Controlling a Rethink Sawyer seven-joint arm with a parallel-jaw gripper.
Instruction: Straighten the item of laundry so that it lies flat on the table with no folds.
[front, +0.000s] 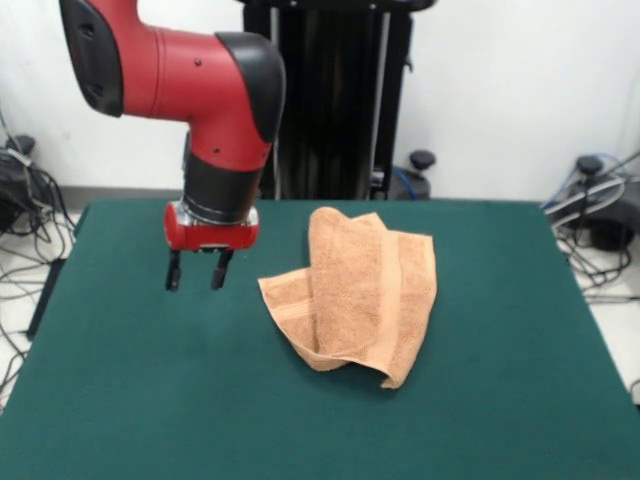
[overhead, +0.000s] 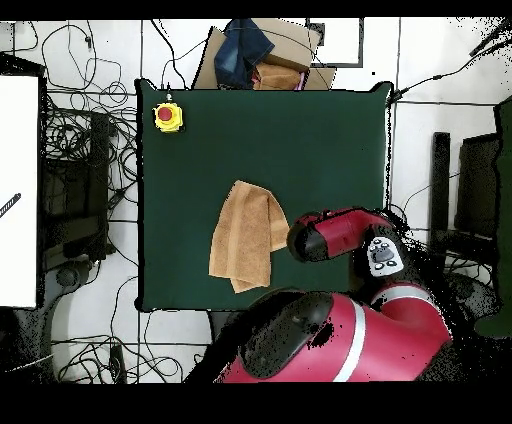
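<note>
Just one folded towel (front: 355, 295), one claw (front: 197, 270).

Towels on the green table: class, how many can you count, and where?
1. A folded peach towel lies near the middle of the table, beside the open gripper. Nothing suggests another underneath.

Robotics lab, red and black robot arm (front: 210, 110) over a green worktop (front: 120, 400), yellow emergency-stop button (overhead: 168, 116) at upper left overhead, tangled cables (overhead: 85, 150) on the floor at left
</note>
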